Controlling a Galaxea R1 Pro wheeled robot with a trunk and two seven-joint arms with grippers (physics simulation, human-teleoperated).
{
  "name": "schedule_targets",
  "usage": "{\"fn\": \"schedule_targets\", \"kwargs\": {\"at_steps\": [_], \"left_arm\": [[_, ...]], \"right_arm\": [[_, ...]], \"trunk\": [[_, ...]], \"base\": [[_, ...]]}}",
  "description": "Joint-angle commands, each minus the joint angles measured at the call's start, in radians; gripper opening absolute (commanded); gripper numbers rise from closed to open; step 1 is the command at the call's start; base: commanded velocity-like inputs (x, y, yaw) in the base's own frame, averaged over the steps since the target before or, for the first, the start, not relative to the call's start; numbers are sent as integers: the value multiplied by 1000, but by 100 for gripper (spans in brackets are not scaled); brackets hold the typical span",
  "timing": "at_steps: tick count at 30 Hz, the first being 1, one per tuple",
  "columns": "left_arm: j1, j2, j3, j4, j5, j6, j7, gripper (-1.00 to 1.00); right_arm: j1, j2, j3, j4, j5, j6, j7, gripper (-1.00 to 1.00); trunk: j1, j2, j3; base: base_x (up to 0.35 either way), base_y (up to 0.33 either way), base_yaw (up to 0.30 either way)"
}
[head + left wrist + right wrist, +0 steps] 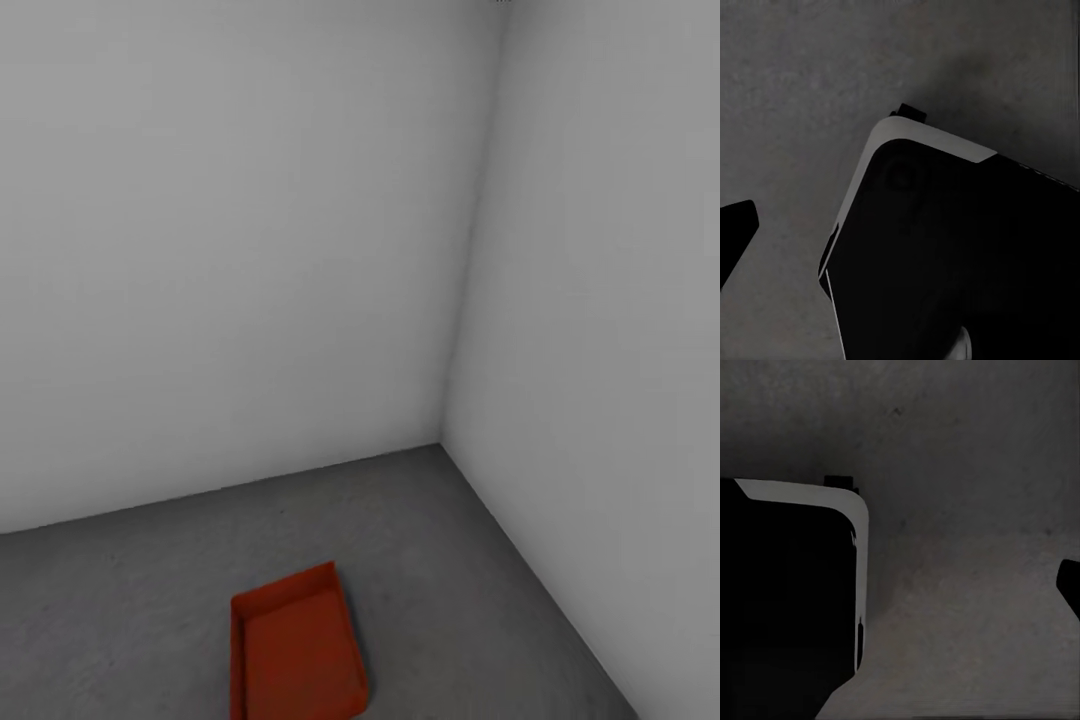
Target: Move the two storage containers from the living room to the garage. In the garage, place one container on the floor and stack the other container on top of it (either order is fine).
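One storage container [295,650] lies on the floor [450,560]

An orange-red storage container [295,650] is seen in the head view, plain and smooth with no pattern, its inside a shade darker than the rim. It's set on the floor [480,600], which is rendered in dark grey concrete with a rough, faintly speckled texture. The walls [220,250] are shown in flat white-grey, shaded a bit darker toward the corner.

In the left wrist view, a black robot base panel [967,262] edged with a light grey-white band is seen just beside the end effector, over mottled dark grey concrete. The same black-with-pale-trim look is seen in the right wrist view [787,600].
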Motion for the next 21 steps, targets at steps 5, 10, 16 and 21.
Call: {"fn": "schedule_targets", "kwargs": {"at_steps": [5,10,16,21], "left_arm": [[-1,0,7,0,0,-3,1,100],[-1,-1,7,0,-1,-3,1,100],[-1,-3,6,0,-2,-1,1,100],[-1,-6,6,0,-3,0,1,100]], "right_arm": [[-2,1,8,3,-9,-6,0,100],[-2,1,8,3,-9,-6,0,100],[-1,1,8,3,-9,-6,0,100],[-2,1,8,3,-9,-6,0,100]], "trunk": [[1,-2,-2],[1,-2,-2],[1,-2,-2],[1,-2,-2]], "base": [[0,0,-254],[0,0,-254],[0,0,-254],[0,0,-254]]}}
